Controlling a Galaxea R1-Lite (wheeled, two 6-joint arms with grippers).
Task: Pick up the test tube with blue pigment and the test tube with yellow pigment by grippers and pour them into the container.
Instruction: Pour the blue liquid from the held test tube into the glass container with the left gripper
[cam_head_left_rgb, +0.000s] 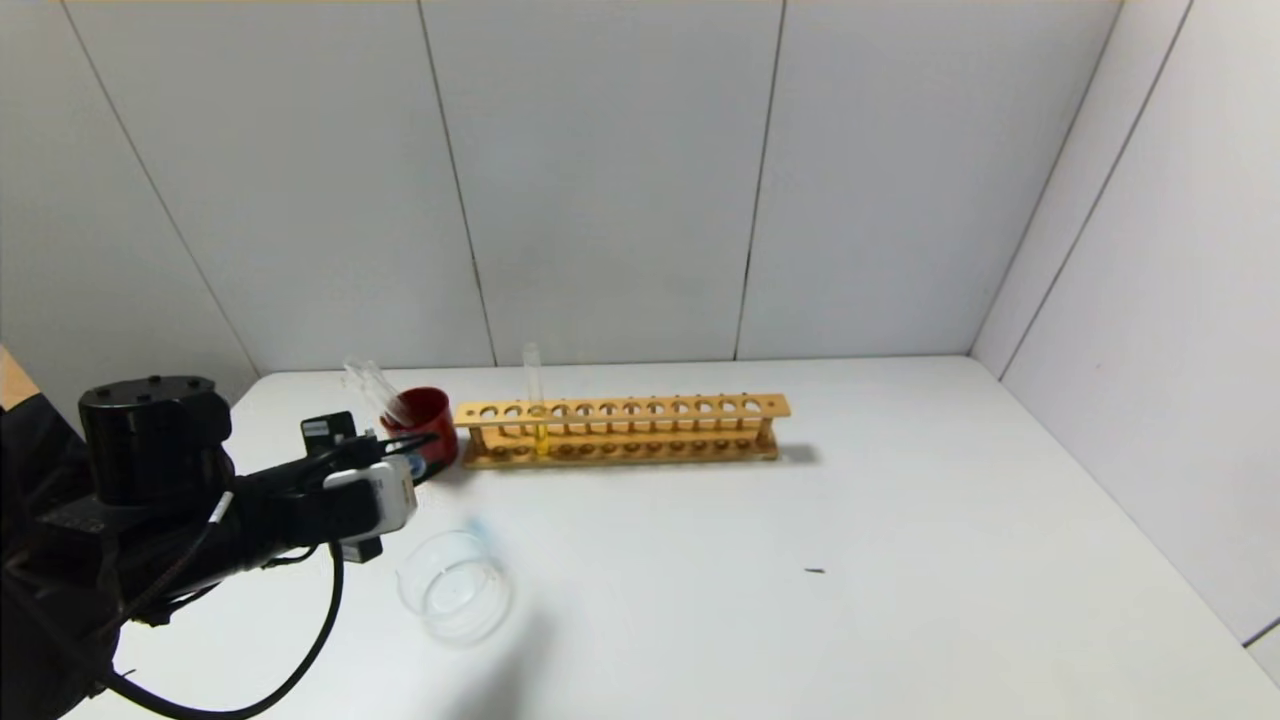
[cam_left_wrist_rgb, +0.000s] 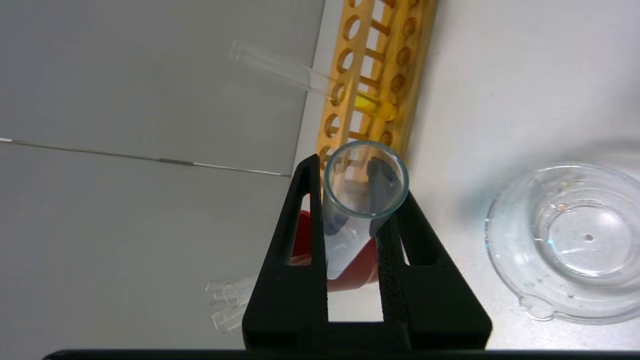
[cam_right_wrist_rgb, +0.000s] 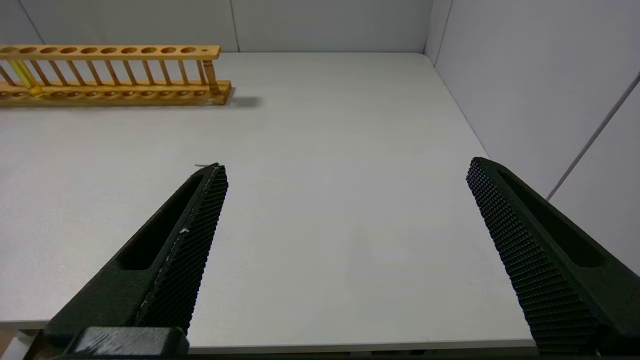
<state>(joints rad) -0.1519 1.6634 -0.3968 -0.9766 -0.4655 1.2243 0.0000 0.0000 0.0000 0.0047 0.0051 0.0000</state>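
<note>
Progress still early, judging by the unpoured blue tube and the untouched yellow one.

White matte table (cam_head_left_rgb: 900, 560) bears a long wooden rack (cam_head_left_rgb: 620, 430) holding the yellow-liquid glass tube (cam_head_left_rgb: 534, 400) upright; near-left, the low clear lipped glass dish (cam_head_left_rgb: 455, 597) looks almost dry, faint blue beside it. Left gripper (cam_left_wrist_rgb: 357, 225) clamps a round-bottomed clear tube (cam_left_wrist_rgb: 357, 210) of blue liquid over the dark red cup (cam_head_left_rgb: 425, 415); right gripper (cam_right_wrist_rgb: 345, 200) gapes wide, holding nothing.

Head view high, wrist views low, sharing rack (cam_head_left_rgb: 620, 430)
</note>
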